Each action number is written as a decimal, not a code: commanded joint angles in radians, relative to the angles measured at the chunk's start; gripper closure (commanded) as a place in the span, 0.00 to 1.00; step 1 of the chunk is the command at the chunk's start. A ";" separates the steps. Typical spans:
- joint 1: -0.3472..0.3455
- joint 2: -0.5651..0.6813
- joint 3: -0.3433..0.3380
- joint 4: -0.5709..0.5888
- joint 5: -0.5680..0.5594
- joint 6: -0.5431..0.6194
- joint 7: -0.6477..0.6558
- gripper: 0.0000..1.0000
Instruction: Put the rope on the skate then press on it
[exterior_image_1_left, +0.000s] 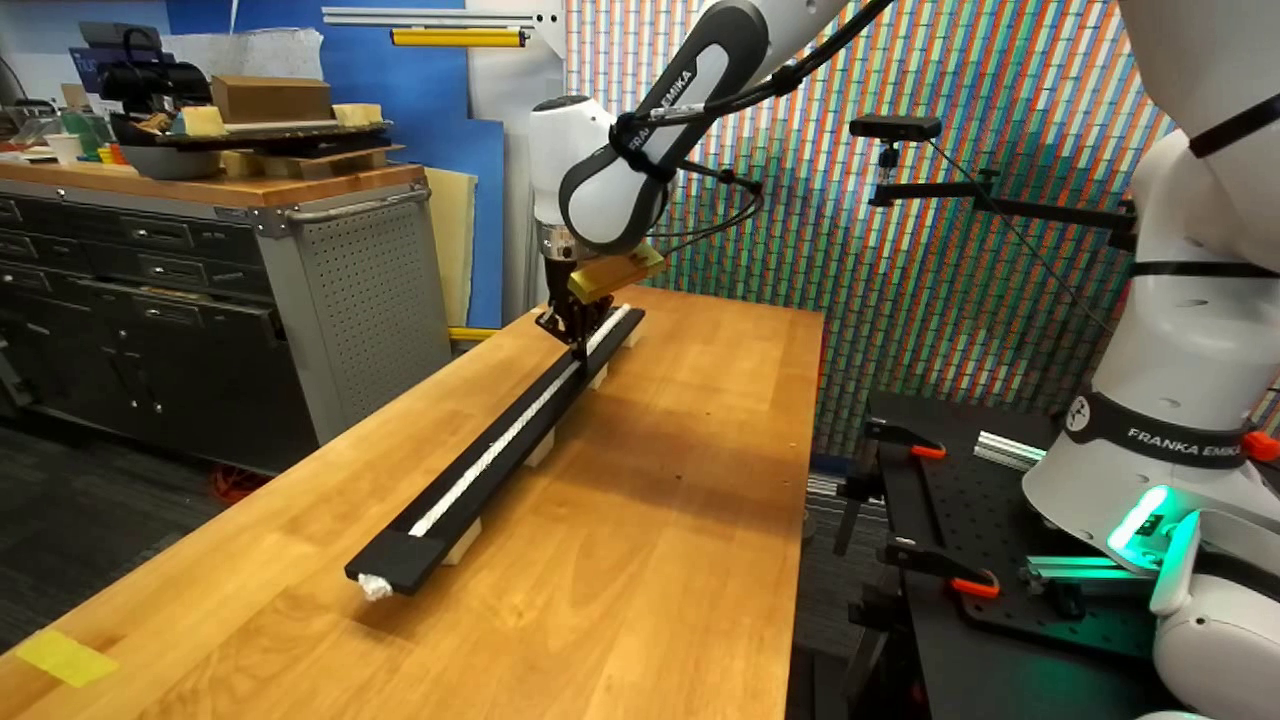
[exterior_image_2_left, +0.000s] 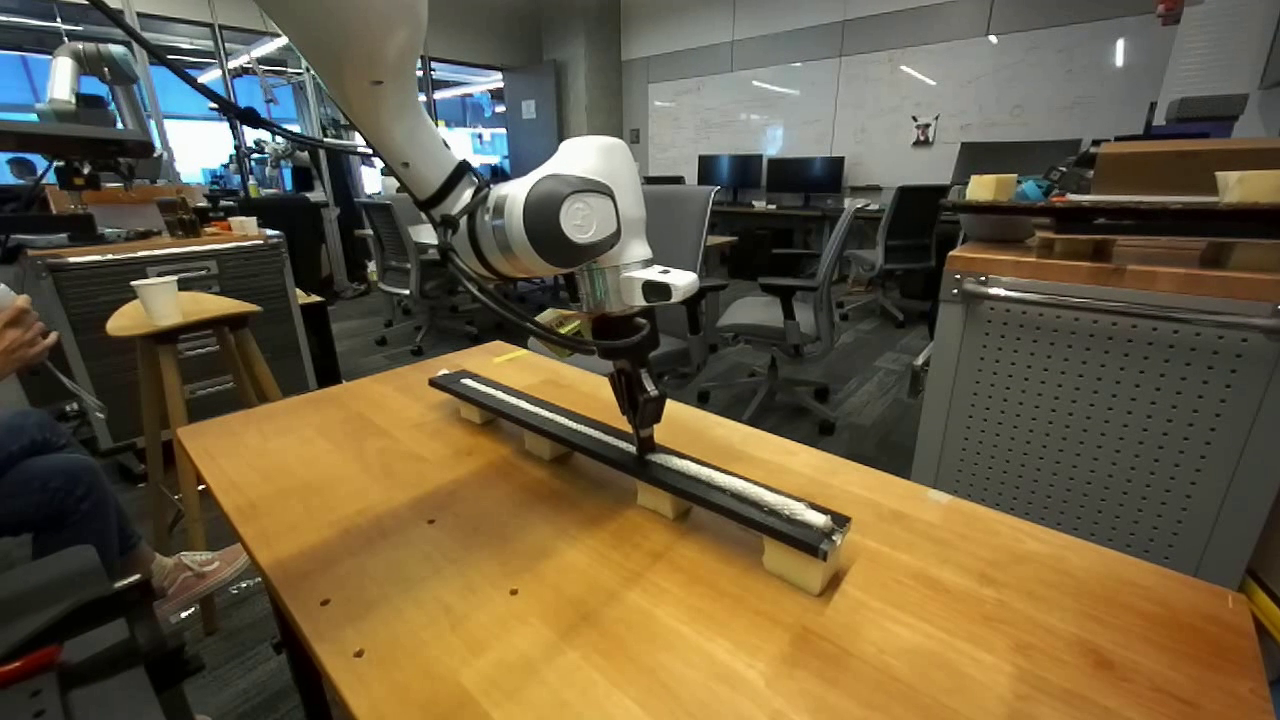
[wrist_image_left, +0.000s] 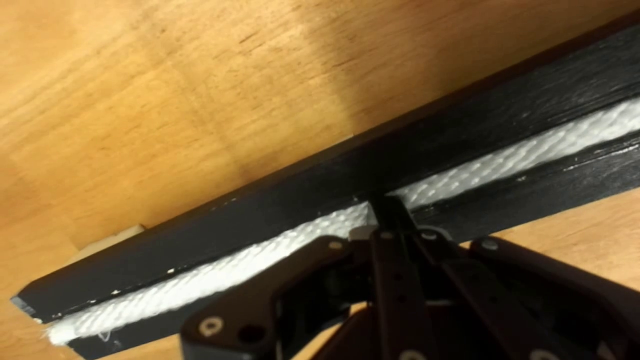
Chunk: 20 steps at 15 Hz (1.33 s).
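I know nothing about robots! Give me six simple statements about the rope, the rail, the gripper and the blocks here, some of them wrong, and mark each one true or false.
1. The rope lies lengthwise along the rail. True.
2. The rope is coiled in a heap. False: it is stretched out almost straight.
3. Blocks hold the rail up off the table. True.
4. The gripper points down, with its tips at the rope. True.
5. The gripper is wide open. False: it is shut.
6. The rail is white. False: it is black; the rope is white.
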 joint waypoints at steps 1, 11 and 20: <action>-0.003 -0.022 -0.019 -0.024 -0.006 0.038 -0.001 1.00; 0.002 -0.043 -0.066 -0.052 -0.011 0.091 0.008 1.00; -0.036 0.061 -0.030 0.039 0.033 0.034 -0.021 1.00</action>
